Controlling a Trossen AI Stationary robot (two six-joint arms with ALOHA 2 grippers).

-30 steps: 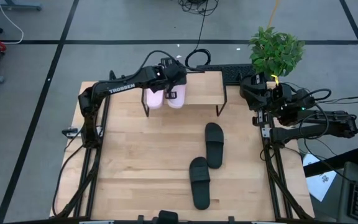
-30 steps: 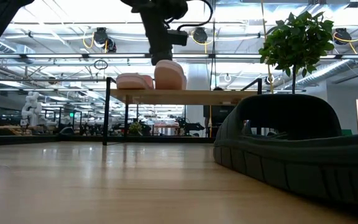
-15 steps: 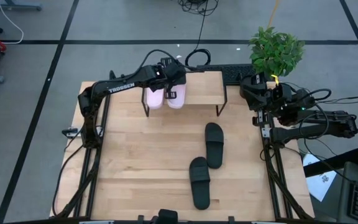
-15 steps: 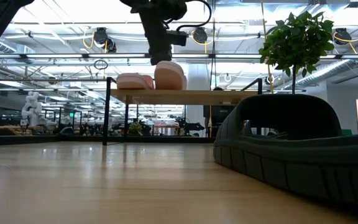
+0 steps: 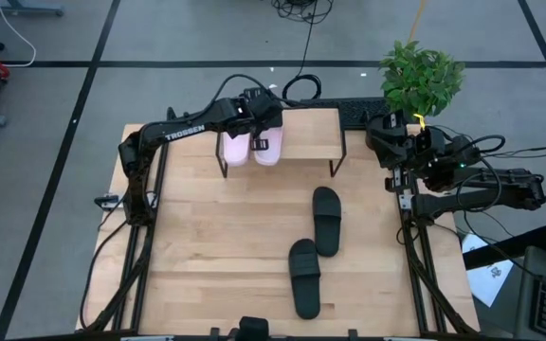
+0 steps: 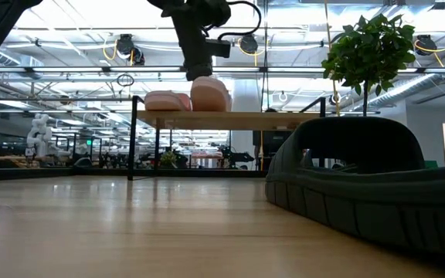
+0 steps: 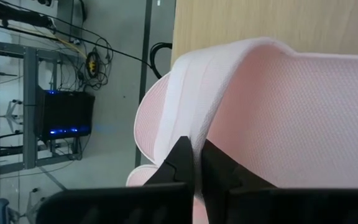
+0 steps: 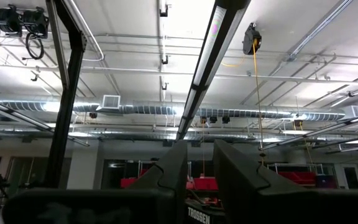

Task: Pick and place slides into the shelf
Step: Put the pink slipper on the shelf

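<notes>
Two light pink slides lie side by side on the left part of the shelf. The left one rests on its sole, untouched. My left gripper comes from the table's left and is shut on the right pink slide. Two black slides lie flat on the table in front of the shelf. One black slide fills the low view's right side. At the table's right edge, my right gripper points up at the ceiling, slightly open, with nothing between its fingers. My left gripper pinches the edge of the pink slide's wide strap between its two fingers. The fingers slant down onto it from above and from the far left. The slide's sole is tilted at the shelf top, not level.
A potted plant stands off the table's far right corner, with a dark flat device beside the shelf. The shelf's right half and the table's near left area are bare wood. Black frame rails run along both table sides.
</notes>
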